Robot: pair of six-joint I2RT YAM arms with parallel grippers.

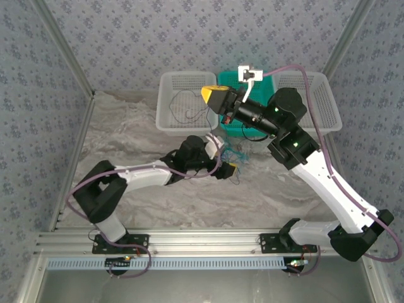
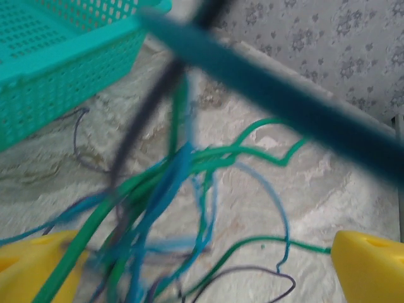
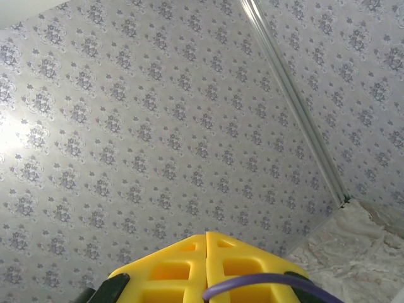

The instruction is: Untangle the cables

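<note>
The cables point(image 1: 238, 156) lie in a loose tangle on the marbled table, in front of the teal basket point(image 1: 235, 128). In the left wrist view the green cable point(image 2: 252, 154), blue cable point(image 2: 165, 189) and thin dark cable point(image 2: 252, 271) cross one another. My left gripper point(image 1: 228, 169) is low at this tangle. It stands open point(image 2: 202, 278), its yellow fingers point(image 2: 369, 265) wide apart with strands running between them, none pinched. My right gripper point(image 1: 211, 95) is raised over the baskets, shut point(image 3: 207, 237), with a thin cable between its fingers.
A white basket point(image 1: 165, 104) at the back left holds a thin dark wire point(image 1: 191, 112). Another white basket point(image 1: 323, 95) stands at the back right. The teal basket point(image 2: 63, 63) sits close to the tangle. A blurred dark-teal strand point(image 2: 265, 88) crosses near the left wrist camera. Patterned walls enclose the table.
</note>
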